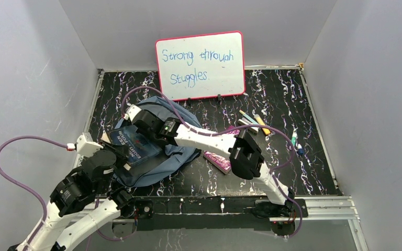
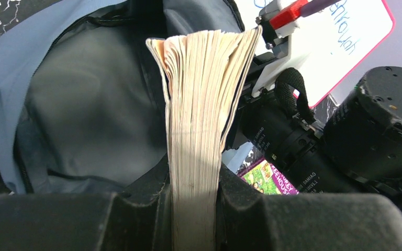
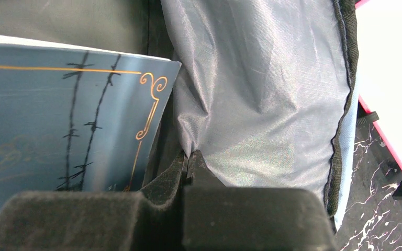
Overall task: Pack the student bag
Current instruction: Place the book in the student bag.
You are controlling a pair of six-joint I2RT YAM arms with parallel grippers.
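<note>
1. The left gripper (image 2: 193, 201) is clamped on the near end of a thick book (image 2: 201, 104). The book lies tilted with its front cover facing up, its yellowed page edges showing between the jaws.
2. From that grip the book's long axis runs straight ahead, away from the gripper. Its far end points into the open mouth of the bag (image 2: 10, 83), whose dark inside shows to the left of the pages.
3. The right gripper (image 3: 188, 163) is clenched tight, with a fold of the bag's grey lining gathered at its fingertips. It appears to be pinching the upper side of the opening to hold the mouth apart. The book's blue cover corner sits just beside it, to its left.
4. In the top view the bag lies on the table (image 1: 303, 172), left of centre and in front of the whiteboard (image 1: 201, 65). The left arm comes in from the near left, and the right arm reaches across from the right.
5. The coming move probably turns on pushing along the book's axis, deeper into the bag. The left arm has the book; the leading corner could snag the lining.
</note>
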